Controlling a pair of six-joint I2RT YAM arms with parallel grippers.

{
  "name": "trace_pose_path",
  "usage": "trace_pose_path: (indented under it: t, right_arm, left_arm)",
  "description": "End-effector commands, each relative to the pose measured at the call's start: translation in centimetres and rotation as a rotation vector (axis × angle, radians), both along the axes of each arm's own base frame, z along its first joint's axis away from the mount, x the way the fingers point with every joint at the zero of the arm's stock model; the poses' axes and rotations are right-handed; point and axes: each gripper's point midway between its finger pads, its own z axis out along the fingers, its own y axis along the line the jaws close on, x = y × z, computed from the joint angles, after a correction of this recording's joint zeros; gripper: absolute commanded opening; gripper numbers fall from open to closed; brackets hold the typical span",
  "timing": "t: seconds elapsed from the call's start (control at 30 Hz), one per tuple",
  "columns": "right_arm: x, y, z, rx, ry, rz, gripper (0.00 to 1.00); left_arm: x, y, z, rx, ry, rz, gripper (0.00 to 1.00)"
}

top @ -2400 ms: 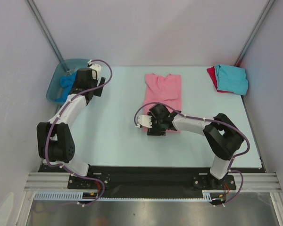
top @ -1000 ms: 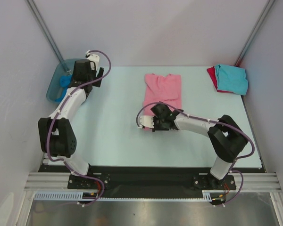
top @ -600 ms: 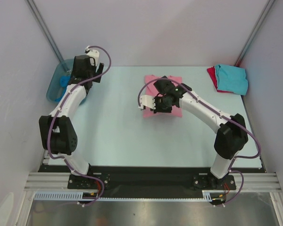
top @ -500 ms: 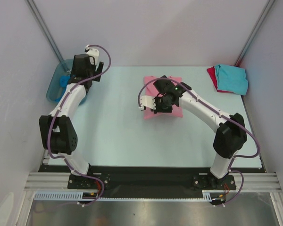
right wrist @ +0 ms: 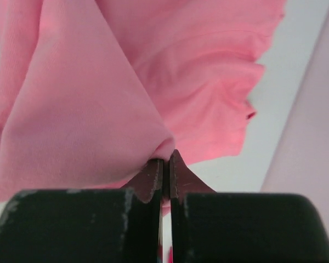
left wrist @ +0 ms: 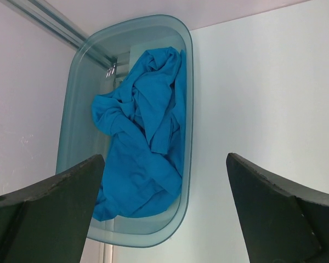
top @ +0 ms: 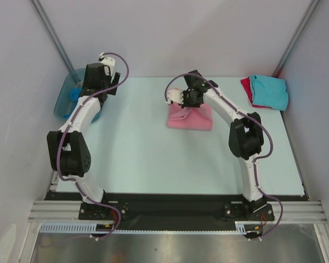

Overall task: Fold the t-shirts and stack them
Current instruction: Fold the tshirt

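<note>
Well left of the pink tee (top: pixel 191 116), the blue tee (left wrist: pixel 145 142) lies crumpled in the tub (left wrist: pixel 77 126) — not yet folded. The left gripper (left wrist: pixel 165 156) hangs above it, spread wide and holding nothing. The right gripper (right wrist: pixel 164 160) pinches the pink tee's edge, the fold seemingly part made. Right of the pink tee, the turquoise tee (top: pixel 270 91) sits folded on the red tee (top: pixel 245 87). Four tees, one tub — two stacked, two left.

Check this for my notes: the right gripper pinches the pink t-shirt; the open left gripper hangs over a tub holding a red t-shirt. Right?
No: the left wrist view shows a blue t-shirt in the tub, not a red one. The right gripper does pinch the pink t-shirt, and the open left gripper hangs over the tub.
</note>
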Motion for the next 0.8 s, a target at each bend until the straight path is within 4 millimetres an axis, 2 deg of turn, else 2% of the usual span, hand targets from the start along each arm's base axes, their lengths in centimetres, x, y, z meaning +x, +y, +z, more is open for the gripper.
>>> trace_pose_path:
  t: [0.0,0.03,0.17,0.27,0.47,0.6,0.77]
  right_arm:
    - [5.8,0.5,3.2,0.006,-0.186,0.025,0.0]
    - [7.2,0.8,3.3,0.011,-0.21,0.024,0.0]
    - [10.7,0.6,3.1,-0.015,-0.269,0.041,0.0]
    - [12.2,0.7,2.4,-0.022,-0.297,0.051,0.0]
    - [13.6,0.9,1.4,-0.027,-0.332,0.058,0.0]
    - [13.7,1.0,0.1,-0.024,-0.319,0.044,0.0]
    - [14.1,0.7,-0.3,-0.01,-0.325,0.016,0.0]
  left_arm:
    - [0.9,0.7,1.6,0.016,-0.046,0.02,0.99]
    - [0.9,0.7,1.4,0.017,-0.043,0.019,1.0]
    - [1.1,0.7,1.0,0.027,-0.033,0.017,1.0]
    - [1.4,0.8,0.7,0.029,-0.026,0.014,1.0]
    - [2.0,0.7,0.7,0.026,-0.028,0.011,1.0]
    - [2.1,0.5,0.7,0.024,-0.028,0.005,1.0]
    - [2.1,0.4,0.5,0.016,-0.025,0.003,1.0]
